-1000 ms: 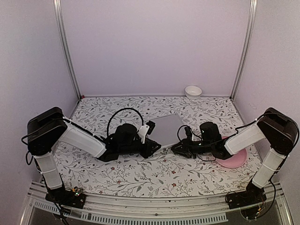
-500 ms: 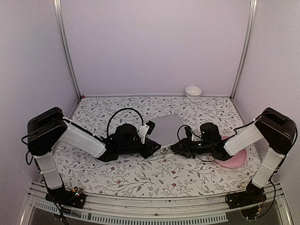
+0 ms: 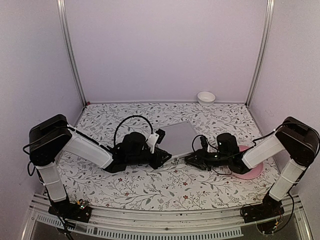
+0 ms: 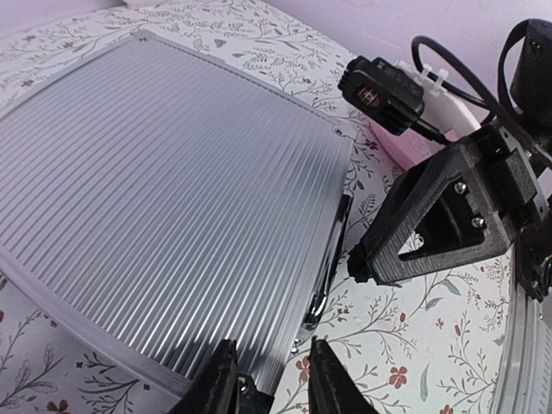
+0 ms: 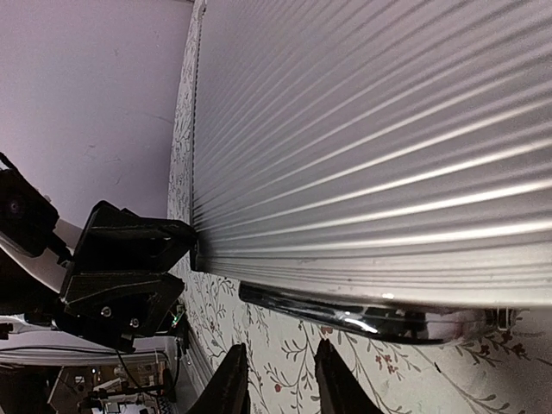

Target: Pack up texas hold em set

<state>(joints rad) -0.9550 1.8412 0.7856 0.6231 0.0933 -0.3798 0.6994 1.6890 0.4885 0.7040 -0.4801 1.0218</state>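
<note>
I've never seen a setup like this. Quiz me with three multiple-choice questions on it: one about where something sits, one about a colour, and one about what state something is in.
1. What state is the silver case in?
A) open, with the lid upright
B) shut and lying flat
C) standing on its side

2. Where is the white bowl?
A) on top of the case
B) at the far edge of the table
C) at the near edge, between the arm bases

3. What colour is the plate at the table's right side?
A) blue
B) green
C) pink

Answers:
1 B: only its ribbed top shows, level on the table.
2 B: it sits by the back wall, right of centre.
3 C: its rim is plainly pink in the top view.
</note>
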